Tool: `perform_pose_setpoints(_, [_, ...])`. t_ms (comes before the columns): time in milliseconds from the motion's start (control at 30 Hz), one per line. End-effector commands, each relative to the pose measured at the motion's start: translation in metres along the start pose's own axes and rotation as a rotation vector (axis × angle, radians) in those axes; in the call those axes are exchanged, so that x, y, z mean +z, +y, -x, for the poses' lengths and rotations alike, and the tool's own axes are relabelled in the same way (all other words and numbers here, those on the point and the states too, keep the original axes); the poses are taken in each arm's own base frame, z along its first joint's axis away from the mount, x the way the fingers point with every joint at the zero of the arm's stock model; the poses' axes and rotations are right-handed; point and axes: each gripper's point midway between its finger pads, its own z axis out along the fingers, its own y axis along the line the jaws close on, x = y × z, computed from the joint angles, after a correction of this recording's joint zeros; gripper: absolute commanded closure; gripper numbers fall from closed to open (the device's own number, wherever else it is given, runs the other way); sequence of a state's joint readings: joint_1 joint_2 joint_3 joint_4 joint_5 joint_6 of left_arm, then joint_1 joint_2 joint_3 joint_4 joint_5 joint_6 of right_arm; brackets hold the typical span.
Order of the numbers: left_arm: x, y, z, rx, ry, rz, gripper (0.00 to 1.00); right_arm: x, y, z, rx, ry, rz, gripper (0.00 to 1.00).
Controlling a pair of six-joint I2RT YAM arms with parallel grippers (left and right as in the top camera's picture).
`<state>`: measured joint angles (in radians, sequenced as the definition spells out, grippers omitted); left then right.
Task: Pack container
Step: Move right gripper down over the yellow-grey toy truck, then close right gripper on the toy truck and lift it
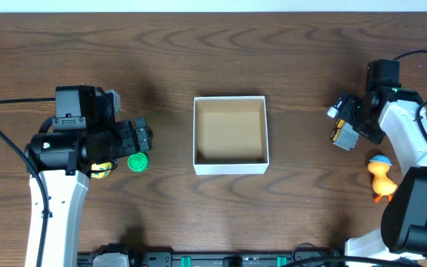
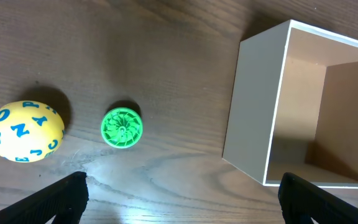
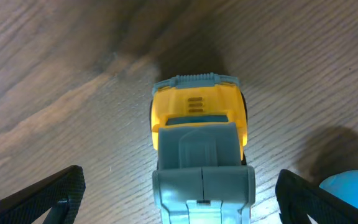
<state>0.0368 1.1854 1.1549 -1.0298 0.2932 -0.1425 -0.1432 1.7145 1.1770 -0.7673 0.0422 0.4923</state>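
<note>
Wide open and holding nothing, my left gripper [image 2: 182,200] hangs over the table [image 1: 161,59]. A green disc [image 2: 122,128] lies just ahead of it, nearer its left finger, and a yellow ball [image 2: 25,131] with blue letters lies further left. The container [image 2: 253,106] sits ahead and to the right, apart from my fingers, its brown inside showing nothing in it. From overhead it stands at mid-table, between my two arms. My right gripper [image 3: 179,200] is well apart from it on the far side, also spread wide, with a yellow and grey truck [image 3: 197,130] between its fingers, neither one touching. A duck [image 1: 381,178] stands near that arm.
</note>
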Motion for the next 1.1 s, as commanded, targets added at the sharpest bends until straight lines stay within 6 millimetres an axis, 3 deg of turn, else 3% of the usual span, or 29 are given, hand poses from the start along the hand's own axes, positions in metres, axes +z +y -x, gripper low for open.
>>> perform_pose_setpoints(0, [-0.006,-0.004,0.004,-0.007,-0.013,-0.016,0.02,0.0,-0.006,0.008,0.055,-0.024,-0.03,0.05])
perform_pose_setpoints(133, [-0.006,-0.004,0.003,-0.008,-0.013,-0.016,0.02,0.0,-0.009,0.01,0.061,-0.034,-0.049,0.11])
perform_pose_setpoints(767, [-0.006,-0.004,0.003,-0.009,-0.01,-0.015,0.02,0.023,-0.011,0.006,0.057,0.001,-0.078,0.09])
perform_pose_setpoints(800, [-0.006,-0.004,0.003,-0.009,-0.01,-0.015,0.02,0.023,-0.011,0.006,0.057,0.001,-0.078,0.12])
perform_pose_setpoints(900, [-0.006,-0.004,0.003,-0.009,-0.01,-0.015,0.02,0.023,-0.011,0.006,0.056,0.001,-0.078,0.44])
perform_pose_setpoints(1067, [-0.006,-0.004,0.003,-0.009,-0.01,-0.015,0.02,0.023,-0.011,0.006,0.056,0.001,-0.078,0.57])
